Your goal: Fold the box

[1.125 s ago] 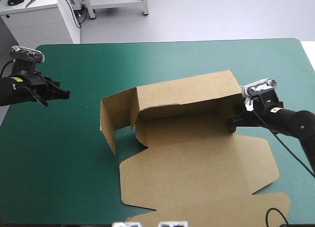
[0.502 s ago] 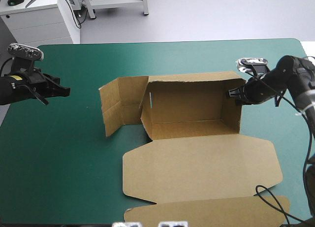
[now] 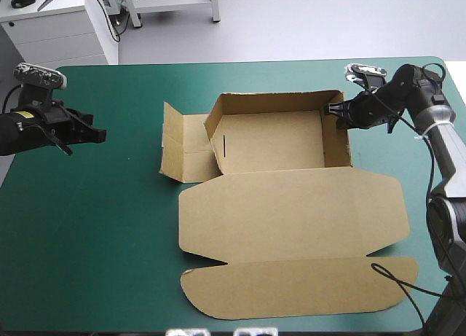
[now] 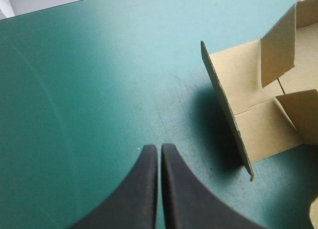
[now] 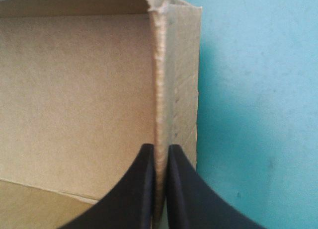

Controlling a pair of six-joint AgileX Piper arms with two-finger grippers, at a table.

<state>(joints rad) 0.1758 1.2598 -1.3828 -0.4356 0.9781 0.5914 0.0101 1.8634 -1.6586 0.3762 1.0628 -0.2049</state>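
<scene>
One sheet of cut brown board, the box point(image 3: 291, 205), lies right of centre on the teal-green table point(image 3: 95, 241), half built. Nearest the robot, a long tuck flap point(image 3: 291, 292) with rounded corners lies flat close to the near edge. Beyond it the wide lid point(image 3: 291, 227) lies flat too, joined to it by a crease. Farther on stands the tray point(image 3: 269, 143), open on top, with its far wall and right wall point(image 3: 337, 143) raised. On the tray's left side an end flap point(image 3: 182, 150) splays outward, not yet tucked, its outer edge lifted well off the cover. The right gripper point(image 3: 336, 111) reaches in from the table's right and pinches the top of the right wall at the far corner. Its wrist view shows the board's edge caught between two black fingers that nearly meet. The left gripper point(image 3: 100, 136) hovers well apart from the box, near the table's left edge, its fingers pressed together on nothing and pointing toward the loose end flap. The board looks light and stiff. It should bend cleanly only along its creases, and a raised wall will likely spring back if released. It would probably slide on the smooth cover when pushed, so one grip should anchor it. The best holds look like free edges of walls and flaps; a hard pinch mid-panel could dent it.
</scene>
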